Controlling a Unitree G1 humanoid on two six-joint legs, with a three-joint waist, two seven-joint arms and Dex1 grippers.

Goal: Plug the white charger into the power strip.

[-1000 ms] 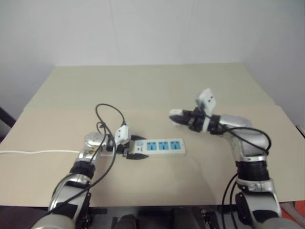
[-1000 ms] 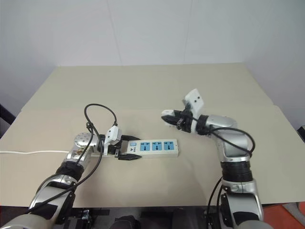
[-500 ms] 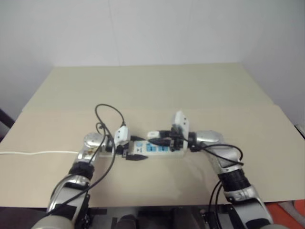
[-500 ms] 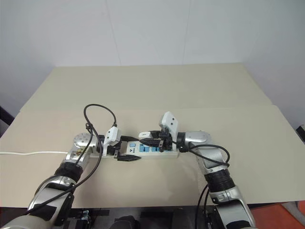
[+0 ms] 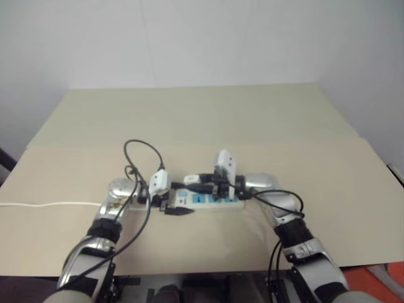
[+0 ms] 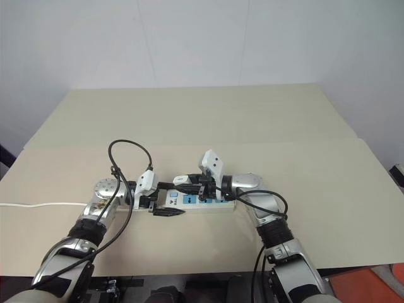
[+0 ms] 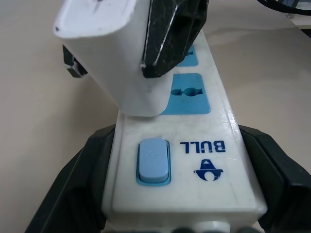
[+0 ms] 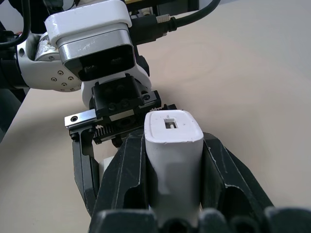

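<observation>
Stage of insertion, read from left to right. At the far left, the thin white cord [image 5: 44, 204] is running off the table [image 5: 202, 120] edge toward the strip's switch end. I am holding the left gripper [image 6: 165, 199] around that end of the power strip [image 7: 187, 165]: in the left wrist view its two black fingers [image 7: 77, 194] are standing on either side of the white bar, spread to the bar's width and bracing it, with the blue switch [image 7: 153, 161] lying between them. The strip is lying flat on the table, in front of me and near the middle of its width.

Just to the right, I am bringing the right gripper [image 8: 170, 160] over the strip, its fingers clamped tight on the white charger [image 8: 172, 145]. In the left wrist view the charger [image 7: 121, 58] is hanging tilted over the strip next to the switch, its lower corner covering part of the nearest blue socket [image 7: 187, 92]; I cannot tell whether its prongs are touching the socket face, and the body is not sitting flush on it.

Judged progress: pickup, carry and bracing of the strip are done. Remaining, as I read it, are squaring the charger over the socket holes, pressing it fully home, and releasing both grippers.
</observation>
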